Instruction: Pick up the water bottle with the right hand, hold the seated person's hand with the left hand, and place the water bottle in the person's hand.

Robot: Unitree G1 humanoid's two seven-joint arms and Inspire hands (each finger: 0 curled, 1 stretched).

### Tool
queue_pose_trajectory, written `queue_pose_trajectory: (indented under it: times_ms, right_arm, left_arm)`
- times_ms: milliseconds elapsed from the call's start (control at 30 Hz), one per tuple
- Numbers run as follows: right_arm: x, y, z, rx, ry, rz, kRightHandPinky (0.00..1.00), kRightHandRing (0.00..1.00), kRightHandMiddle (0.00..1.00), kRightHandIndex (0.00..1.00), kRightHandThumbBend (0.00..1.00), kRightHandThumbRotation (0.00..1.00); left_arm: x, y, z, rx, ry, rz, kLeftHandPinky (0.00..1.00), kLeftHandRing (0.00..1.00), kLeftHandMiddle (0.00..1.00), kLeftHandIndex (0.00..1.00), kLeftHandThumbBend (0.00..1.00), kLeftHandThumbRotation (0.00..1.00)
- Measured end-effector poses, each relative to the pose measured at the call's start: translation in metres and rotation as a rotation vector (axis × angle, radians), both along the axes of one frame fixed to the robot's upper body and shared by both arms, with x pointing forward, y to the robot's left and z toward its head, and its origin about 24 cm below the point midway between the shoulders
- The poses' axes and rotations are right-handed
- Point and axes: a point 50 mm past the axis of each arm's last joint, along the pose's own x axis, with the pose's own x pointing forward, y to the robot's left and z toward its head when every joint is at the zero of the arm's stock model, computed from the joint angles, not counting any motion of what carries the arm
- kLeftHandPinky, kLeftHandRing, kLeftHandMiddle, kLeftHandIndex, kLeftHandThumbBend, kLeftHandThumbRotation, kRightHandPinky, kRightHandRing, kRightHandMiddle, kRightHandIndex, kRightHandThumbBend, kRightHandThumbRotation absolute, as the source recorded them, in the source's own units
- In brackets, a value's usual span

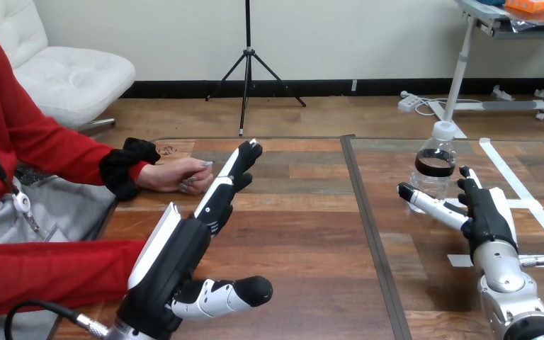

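A clear water bottle (438, 164) with a white cap and a dark label band stands upright on the right part of the table. My right hand (483, 211) is just in front of it and to its right, fingers straight and open, thumb reaching toward the bottle's base; I cannot tell if it touches. At the left, the person's hand (177, 175) rests on the table in a loose fist. My left hand (184, 251) is open, its straight fingers pointing up and away past the person's hand, high over the table, its thumb sticking out to the right, nothing held.
A dark seam (368, 227) runs down the wooden table between the two halves. White tape strips (520, 191) mark the table's right part. The person's other forearm in a red sleeve (42, 273) lies along the near left edge.
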Motion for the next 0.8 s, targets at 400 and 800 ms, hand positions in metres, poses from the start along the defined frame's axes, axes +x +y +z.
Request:
queue_pose_trajectory:
  times_ms: [400, 800]
  right_arm:
    - [0.007, 0.002, 0.006, -0.004, 0.007, 0.002, 0.88, 0.96, 0.98, 1.0, 1.0, 0.48]
    - [0.016, 0.005, 0.016, 0.003, -0.013, 0.009, 0.88, 0.96, 0.99, 1.0, 1.0, 0.45]
  left_arm:
    - [-0.001, -0.001, 0.005, -0.004, -0.025, -0.001, 0.95, 1.0, 1.0, 1.0, 1.0, 0.77]
    - [-0.005, 0.0, 0.006, -0.007, -0.025, 0.001, 0.96, 1.0, 1.0, 1.0, 1.0, 0.75]
